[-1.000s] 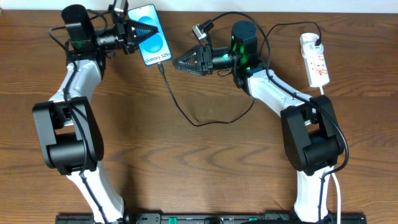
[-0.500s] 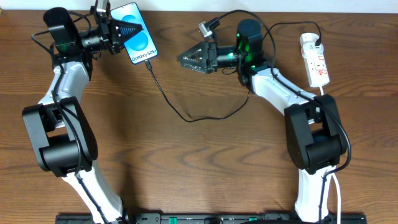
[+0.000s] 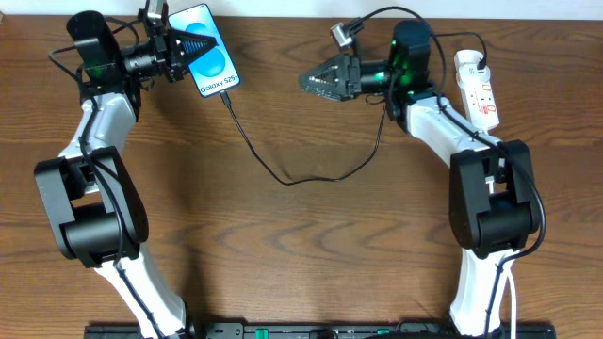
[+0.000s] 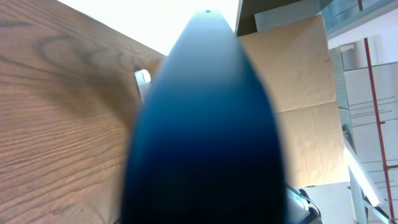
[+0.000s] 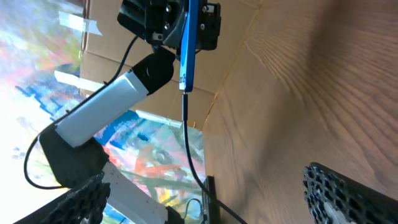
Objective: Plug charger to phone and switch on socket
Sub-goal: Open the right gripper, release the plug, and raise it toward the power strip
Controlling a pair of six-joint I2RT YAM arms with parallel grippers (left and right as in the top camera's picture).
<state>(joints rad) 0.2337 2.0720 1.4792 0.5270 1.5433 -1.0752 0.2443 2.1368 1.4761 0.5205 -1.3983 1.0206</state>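
Since a second ago my right gripper point(image 3: 306, 81) has swung toward the socket point(image 3: 479, 94), jaws wide and empty. Next I'd press its red switch point(image 3: 486, 92) with one fingertip, squarely, without shoving it. Farther off, the charger point(image 3: 283, 179) trails to the phone point(image 3: 215, 64), clamped in my left gripper point(image 3: 191, 45) at far left, seemingly plugged in.

Wood-grain worktop point(image 3: 311, 245) — few items, mostly toward the far edge.
Socket point(image 3: 479, 94) lies flat near the far right corner, long side running far-to-near, with a thick white cord point(image 3: 489, 135) leaving its near end. Charger point(image 3: 283, 179) cable rests in a loose loop mid-worktop — its left run heads toward the far left corner. Black rail point(image 3: 311, 330) sits along the near edge.
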